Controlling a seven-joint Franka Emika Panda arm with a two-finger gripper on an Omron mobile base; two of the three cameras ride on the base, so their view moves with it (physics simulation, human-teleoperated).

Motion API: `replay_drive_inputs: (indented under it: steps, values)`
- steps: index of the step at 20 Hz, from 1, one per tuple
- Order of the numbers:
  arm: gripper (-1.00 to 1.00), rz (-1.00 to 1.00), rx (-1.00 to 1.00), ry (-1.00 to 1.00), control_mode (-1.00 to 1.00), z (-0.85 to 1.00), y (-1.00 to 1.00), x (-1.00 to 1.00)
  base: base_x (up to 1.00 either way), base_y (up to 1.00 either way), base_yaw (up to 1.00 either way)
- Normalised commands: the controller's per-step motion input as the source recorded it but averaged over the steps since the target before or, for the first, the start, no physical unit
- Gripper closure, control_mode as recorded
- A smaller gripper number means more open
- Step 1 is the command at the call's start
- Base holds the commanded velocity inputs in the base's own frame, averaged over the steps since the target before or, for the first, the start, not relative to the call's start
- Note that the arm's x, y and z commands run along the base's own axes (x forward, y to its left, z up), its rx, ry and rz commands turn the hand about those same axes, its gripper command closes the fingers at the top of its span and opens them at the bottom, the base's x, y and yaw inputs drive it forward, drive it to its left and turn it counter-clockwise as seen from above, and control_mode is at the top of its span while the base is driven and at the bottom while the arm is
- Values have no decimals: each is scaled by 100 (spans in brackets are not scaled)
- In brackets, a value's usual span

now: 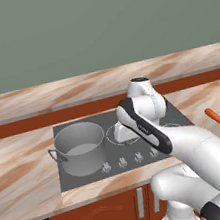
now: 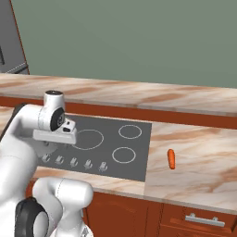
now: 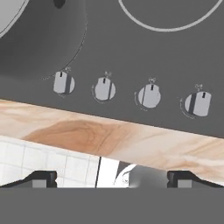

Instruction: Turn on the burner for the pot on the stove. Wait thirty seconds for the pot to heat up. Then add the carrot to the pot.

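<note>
The wide grey metal stockpot [image 1: 81,148] is seen standing on the left part of the flat dark grey cooktop [image 1: 82,175], over a burner, its small loop handle [image 1: 54,155] turned to the left. Its rim is glimpsed at the top left corner of the hand view [image 3: 8,13]. A row of small silver knobs [image 3: 104,89] is laid along the near edge of the cooktop [image 3: 131,57], just behind the strip of marbled beige countertop [image 3: 109,140]. The two-finger gripper [image 3: 111,178] is held above that near edge, pointed down at the knobs, its dark fingertips [image 3: 43,178] spread wide apart with nothing between them. No knob is touched. The small bright orange tapered carrot [image 2: 171,159] is found lying flat on the countertop [image 2: 194,171] to the right of the cooktop [image 2: 139,157], well apart from the pot; it is also picked out at the right of the left base view [image 1: 214,115]. Thin white ring markings [image 2: 124,155] are shown on the bare right side.
</note>
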Motion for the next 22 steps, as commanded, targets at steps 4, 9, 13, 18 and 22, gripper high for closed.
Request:
replay_drive_inputs:
  steps: [4, 9, 13, 18, 22]
  values:
    - [-100, 0, 0, 1, -100, -52, 39, 19, 0, 0, 0]
    - [-100, 0, 0, -4, -100, -59, 37, 14, 0, 0, 0]
    - [-100, 0, 0, -16, -100, -51, 35, 2, 0, 0, 0]
    - [-100, 0, -1, -18, -100, -32, 28, 7, 0, 0, 0]
    - [-100, 0, -2, -6, -100, -17, 11, 1, 0, 0, 0]
